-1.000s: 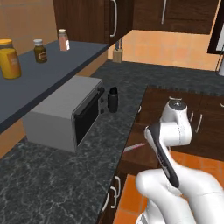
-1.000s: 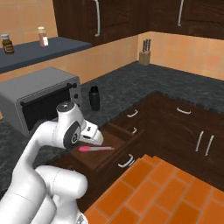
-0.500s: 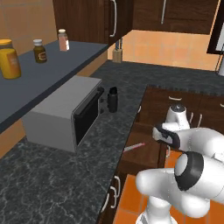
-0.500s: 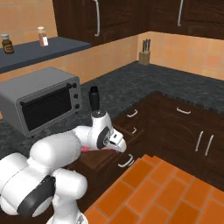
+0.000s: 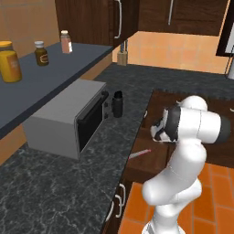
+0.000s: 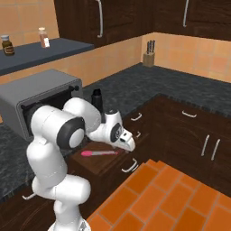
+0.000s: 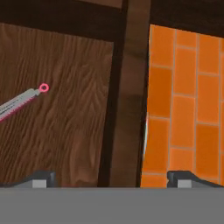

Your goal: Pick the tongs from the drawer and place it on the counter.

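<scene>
We are on the approach: our gripper [image 7: 111, 179], fingers wide, hovers over the drawer's [image 7: 70, 131] front edge; next, shift over the tongs [image 7: 22, 103].

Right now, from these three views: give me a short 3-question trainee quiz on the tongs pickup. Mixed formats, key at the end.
1. True or false: the tongs lie on the counter.
2. Multiple choice: the gripper is A) shut on the tongs, B) open and empty, C) shut on the drawer handle.
3. Fill in: in the hand view, the gripper straddles the front wall of the ____, with orange floor tiles on one side.

Key
1. False: they lie flat in the open drawer.
2. B.
3. Drawer.
</scene>
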